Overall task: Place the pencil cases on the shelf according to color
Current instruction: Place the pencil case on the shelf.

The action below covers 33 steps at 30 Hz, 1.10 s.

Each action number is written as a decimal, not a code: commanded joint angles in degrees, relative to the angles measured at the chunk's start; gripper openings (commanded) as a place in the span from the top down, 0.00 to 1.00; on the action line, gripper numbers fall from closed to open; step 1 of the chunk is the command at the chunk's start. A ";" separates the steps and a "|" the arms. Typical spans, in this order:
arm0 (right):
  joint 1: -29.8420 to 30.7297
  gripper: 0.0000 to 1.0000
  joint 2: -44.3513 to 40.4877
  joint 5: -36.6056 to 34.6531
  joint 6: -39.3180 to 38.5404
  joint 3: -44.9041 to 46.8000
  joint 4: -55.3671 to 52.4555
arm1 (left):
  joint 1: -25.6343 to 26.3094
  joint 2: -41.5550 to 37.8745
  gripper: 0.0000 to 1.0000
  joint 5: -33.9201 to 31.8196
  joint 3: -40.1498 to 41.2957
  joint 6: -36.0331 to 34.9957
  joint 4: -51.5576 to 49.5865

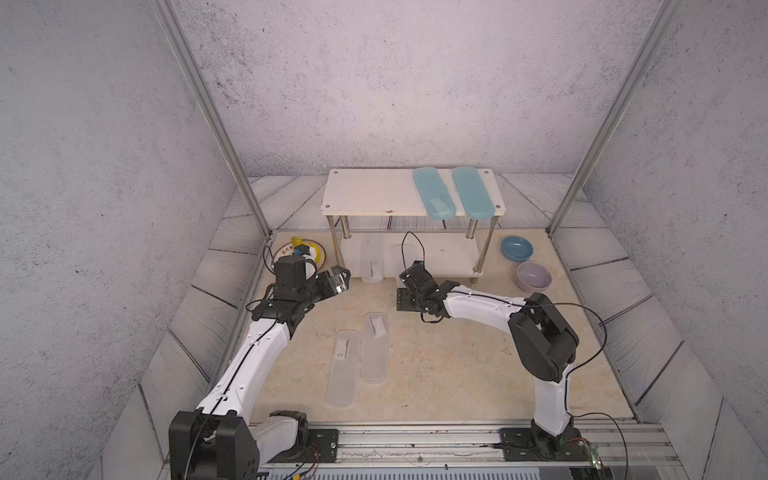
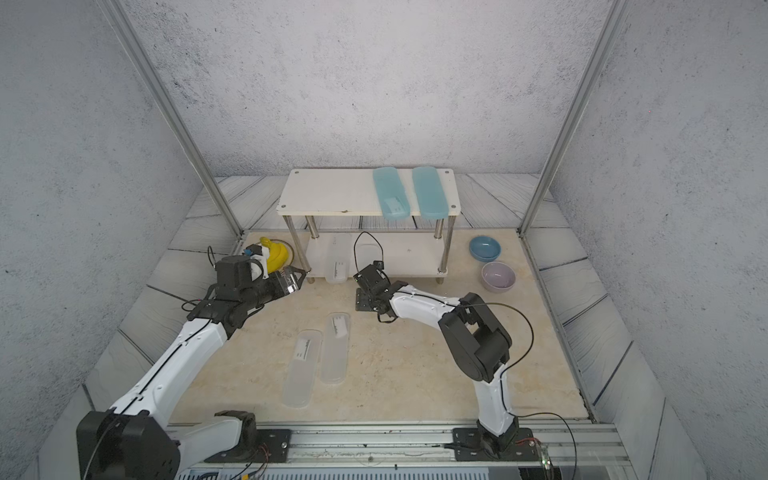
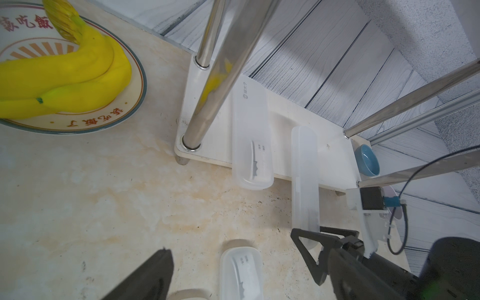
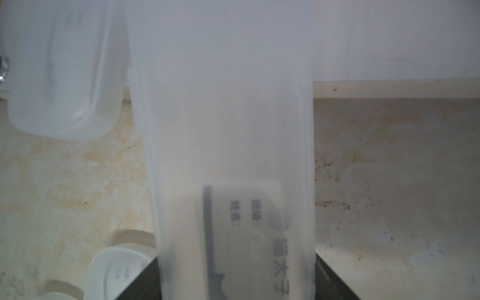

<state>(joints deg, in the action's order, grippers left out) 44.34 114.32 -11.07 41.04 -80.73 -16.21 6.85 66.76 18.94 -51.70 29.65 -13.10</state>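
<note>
At the lower board of the white two-tier chrome-legged shelf point(image 1: 449, 253), the right hand point(image 3: 318, 235), part-closed on a frosted clear-white plastic pencil case point(image 4: 228, 117), should slide it in level, parallel to its shelved neighbour point(image 3: 250, 135); the left hand point(image 1: 343, 277) gapes empty.

what my table and shelf carry

my beige table point(image 1: 436, 374) bears the shelf point(image 1: 365, 195) at its back. on the top board a labelled teal case point(image 1: 433, 193) lies just beside the other teal case point(image 1: 473, 192), toward the right end. on the lower board point(image 1: 449, 255) a frosted case point(image 1: 372, 259) juts over the front edge, and a second frosted case point(image 3: 304, 168) reaches onto the board beside it. on the table itself lie a near frosted case point(image 1: 344, 368) beside a farther frosted case point(image 1: 375, 347), a plate point(image 3: 124, 114) of bananas point(image 3: 78, 78), a blue bowl point(image 1: 516, 248) and a lilac bowl point(image 1: 533, 276).
</note>
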 commanded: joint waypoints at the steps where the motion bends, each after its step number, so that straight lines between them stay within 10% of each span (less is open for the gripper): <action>1: -1.16 0.52 2.25 -0.70 1.41 -4.43 -2.12 | -0.04 -1.27 0.01 0.73 -0.20 -1.03 0.40; 8: -1.57 0.50 5.79 0.61 2.16 -10.99 -4.80 | -0.08 -1.37 0.01 1.89 -0.15 -0.48 0.76; 20: -1.53 0.08 3.23 2.19 2.72 -12.45 -7.93 | -0.08 -2.06 0.01 2.76 0.20 -0.16 0.93; 33: -1.37 0.04 -5.41 2.45 4.53 -2.42 -8.22 | -0.08 -2.82 0.01 2.74 0.55 -0.13 1.06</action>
<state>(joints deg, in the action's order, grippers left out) 42.92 109.86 -8.62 44.47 -85.27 -22.92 6.85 64.84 21.23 -51.57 29.78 -13.04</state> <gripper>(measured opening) 0.956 0.993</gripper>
